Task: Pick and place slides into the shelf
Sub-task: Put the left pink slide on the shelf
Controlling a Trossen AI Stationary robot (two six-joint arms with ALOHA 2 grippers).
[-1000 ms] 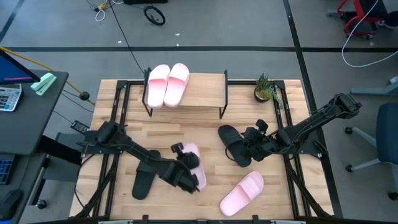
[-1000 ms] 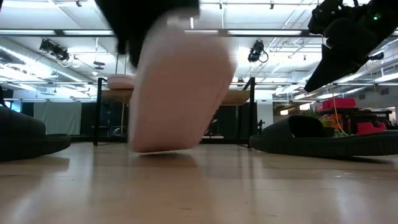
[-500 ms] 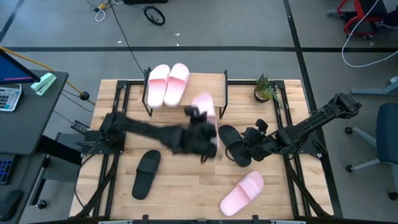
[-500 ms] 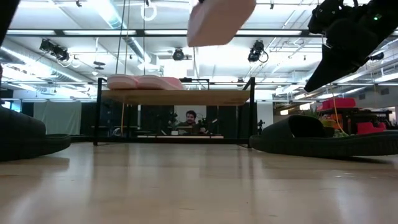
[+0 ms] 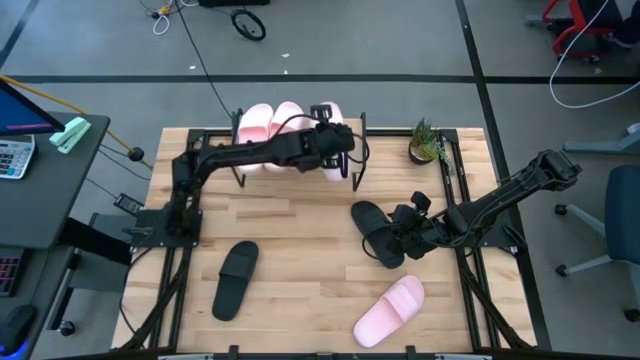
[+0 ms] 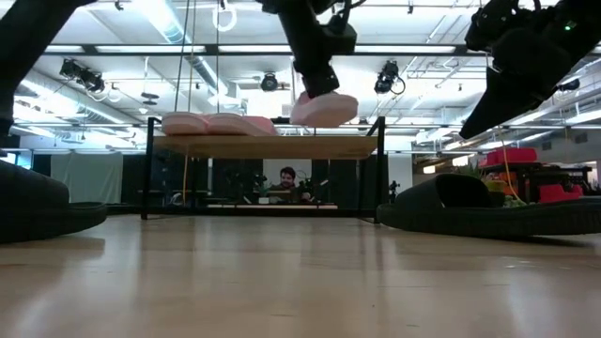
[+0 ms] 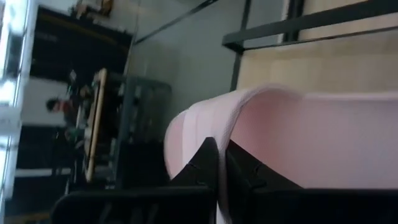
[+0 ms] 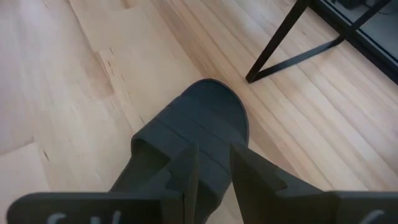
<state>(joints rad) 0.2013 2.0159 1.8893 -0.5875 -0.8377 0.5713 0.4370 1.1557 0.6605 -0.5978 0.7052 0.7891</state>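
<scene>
Behind your slatted table, an open workshop is showing, with a seated person visible under the shelf. Your left gripper is clamping a pink slide by its strap, hanging it just above the plank beside two shelved pink slides, probably for lowering. Your right gripper is hovering over a black slide, fingers slightly parted, seemingly gripping nothing. Another black slide and pink one are waiting.

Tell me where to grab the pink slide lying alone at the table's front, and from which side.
Grip the strap of the pink slide, probably from above. It lies flat, sole down, clear of the other slides, so the raised strap is the one part a pincer can close across.
</scene>
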